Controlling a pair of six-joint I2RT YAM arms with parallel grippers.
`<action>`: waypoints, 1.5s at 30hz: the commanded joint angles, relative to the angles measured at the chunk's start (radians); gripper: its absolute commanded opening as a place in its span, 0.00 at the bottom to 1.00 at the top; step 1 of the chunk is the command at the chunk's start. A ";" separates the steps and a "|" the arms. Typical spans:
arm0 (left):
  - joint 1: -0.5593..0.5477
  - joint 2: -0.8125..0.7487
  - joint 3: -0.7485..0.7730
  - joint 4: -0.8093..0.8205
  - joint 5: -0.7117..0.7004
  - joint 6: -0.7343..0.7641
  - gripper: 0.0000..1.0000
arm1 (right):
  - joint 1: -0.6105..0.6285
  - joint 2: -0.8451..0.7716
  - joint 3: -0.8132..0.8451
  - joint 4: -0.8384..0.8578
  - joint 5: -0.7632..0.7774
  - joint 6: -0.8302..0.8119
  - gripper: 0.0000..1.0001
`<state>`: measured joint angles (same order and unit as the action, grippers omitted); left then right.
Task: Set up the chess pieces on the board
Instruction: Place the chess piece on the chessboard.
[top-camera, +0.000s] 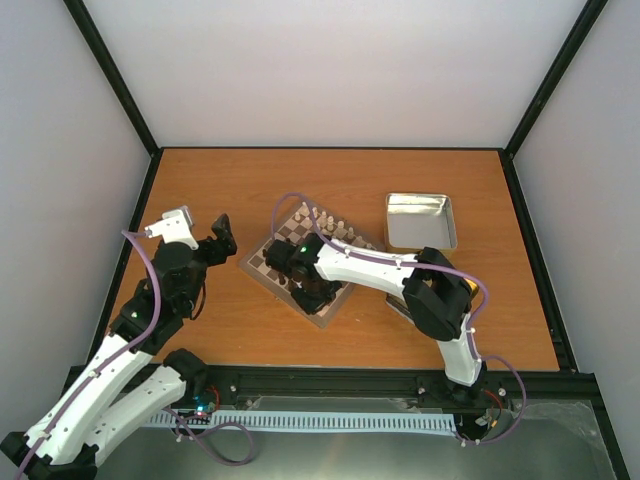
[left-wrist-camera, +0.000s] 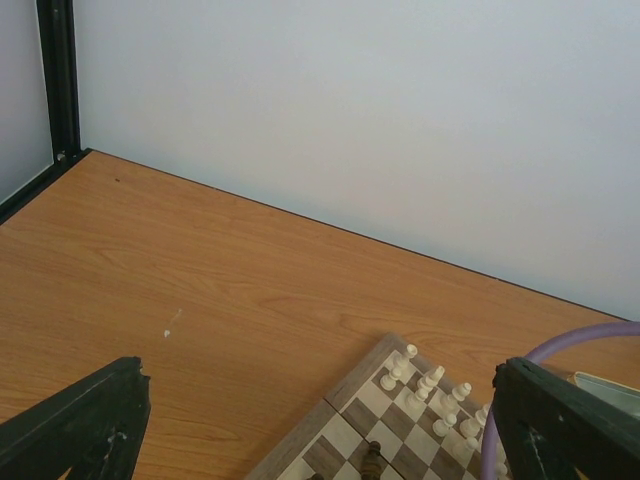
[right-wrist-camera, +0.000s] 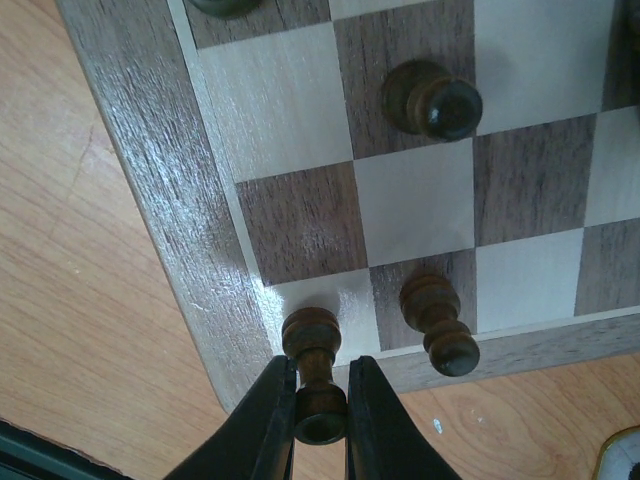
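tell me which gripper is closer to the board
Right. The right gripper is at a corner of the board, shut on a dark chess piece standing there; the left gripper hangs open over the table, off the board's left side.

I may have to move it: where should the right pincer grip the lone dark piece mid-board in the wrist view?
Probably best to grip the dark piece by the narrow neck under its round head, coming straight down. It stands upright with the board bare beside it, leaving finger room. The right pincer is shut on a corner piece, so free that first.
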<state>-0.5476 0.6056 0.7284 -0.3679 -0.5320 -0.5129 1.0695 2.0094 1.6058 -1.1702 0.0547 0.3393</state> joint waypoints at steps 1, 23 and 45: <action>0.004 0.005 0.000 -0.002 -0.005 0.008 0.95 | 0.012 0.008 -0.020 0.027 0.000 -0.008 0.12; 0.004 0.014 0.003 0.002 0.007 0.014 0.95 | -0.024 -0.184 -0.078 0.168 0.078 0.081 0.34; 0.004 0.029 0.003 0.009 0.015 0.019 0.96 | -0.022 -0.064 -0.124 0.176 -0.020 0.028 0.13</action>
<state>-0.5476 0.6323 0.7265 -0.3679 -0.5201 -0.5129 1.0470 1.9244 1.4952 -0.9840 0.0322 0.3775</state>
